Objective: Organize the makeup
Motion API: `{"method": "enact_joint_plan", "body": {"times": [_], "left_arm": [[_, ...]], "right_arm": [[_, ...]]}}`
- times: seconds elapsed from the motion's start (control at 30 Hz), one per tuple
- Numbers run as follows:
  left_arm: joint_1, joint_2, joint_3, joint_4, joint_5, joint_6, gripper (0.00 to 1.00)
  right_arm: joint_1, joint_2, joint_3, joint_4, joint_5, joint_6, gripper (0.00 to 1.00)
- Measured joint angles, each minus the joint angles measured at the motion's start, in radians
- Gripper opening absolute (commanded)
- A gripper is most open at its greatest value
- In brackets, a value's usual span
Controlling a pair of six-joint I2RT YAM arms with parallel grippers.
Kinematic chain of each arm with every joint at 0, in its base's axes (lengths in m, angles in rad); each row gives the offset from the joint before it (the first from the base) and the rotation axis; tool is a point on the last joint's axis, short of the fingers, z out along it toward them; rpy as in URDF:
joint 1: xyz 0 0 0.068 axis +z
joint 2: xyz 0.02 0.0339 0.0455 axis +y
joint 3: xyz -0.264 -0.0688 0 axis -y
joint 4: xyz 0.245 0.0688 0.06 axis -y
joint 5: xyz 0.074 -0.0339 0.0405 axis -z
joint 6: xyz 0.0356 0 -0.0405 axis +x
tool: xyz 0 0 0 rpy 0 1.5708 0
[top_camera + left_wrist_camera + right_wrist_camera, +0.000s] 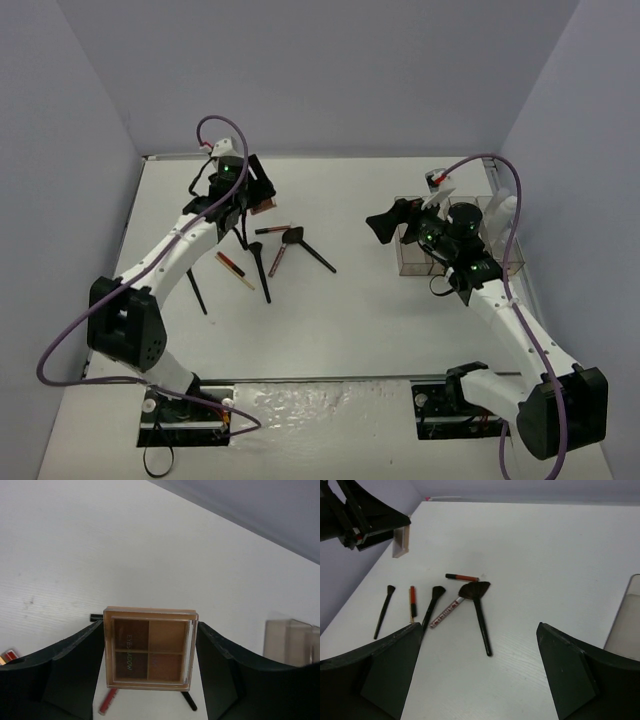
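My left gripper (150,626) is shut on a square tan eyeshadow palette (149,650), held on edge by its two sides above the back of the table (263,207), left of centre. The right wrist view shows the same palette (401,542) under the left fingers. Loose makeup lies mid-table: a fan brush (310,250), a second black brush (262,268), a thin brush (195,290), a red and tan pencil (235,268), a red pencil (273,230) and a white-and-red tube (278,258). My right gripper (400,220) hangs open and empty beside the organizer, facing the brushes (479,615).
The clear plastic organizer (420,262) stands at the right, partly hidden by my right arm, with some items inside that I cannot make out. Its edge shows in both wrist views (290,637) (625,620). Grey walls close in the table on three sides.
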Motion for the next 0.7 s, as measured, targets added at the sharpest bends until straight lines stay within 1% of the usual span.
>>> {"method": "enact_joint_plan", "body": {"times": [0.1, 0.2, 0.23, 0.3, 0.43, 0.57, 0.7], "left_arm": [[-0.037, -0.073, -0.073, 0.061, 0.085, -0.014, 0.18], [-0.068, -0.145, -0.166, 0.125, 0.195, 0.04, 0.18], [-0.075, -0.172, -0.197, 0.14, 0.236, 0.079, 0.17], [-0.085, -0.222, -0.249, 0.167, 0.305, 0.157, 0.12], [-0.113, -0.363, -0.368, 0.21, 0.401, 0.362, 0.12], [-0.194, -0.478, -0.415, 0.232, 0.503, 0.574, 0.12], [-0.261, -0.55, -0.436, 0.246, 0.598, 0.734, 0.12]], "right_arm": [[0.049, 0.008, 0.003, 0.048, -0.013, 0.029, 0.94], [0.095, 0.037, 0.034, 0.049, -0.018, 0.038, 0.93], [0.111, 0.053, 0.054, 0.042, -0.02, 0.04, 0.93], [0.14, 0.083, 0.097, 0.026, -0.022, 0.044, 0.93], [0.207, 0.145, 0.205, -0.04, -0.022, 0.06, 0.89], [0.261, 0.184, 0.264, -0.087, -0.055, 0.087, 0.84], [0.301, 0.219, 0.307, -0.135, -0.094, 0.11, 0.77]]}}
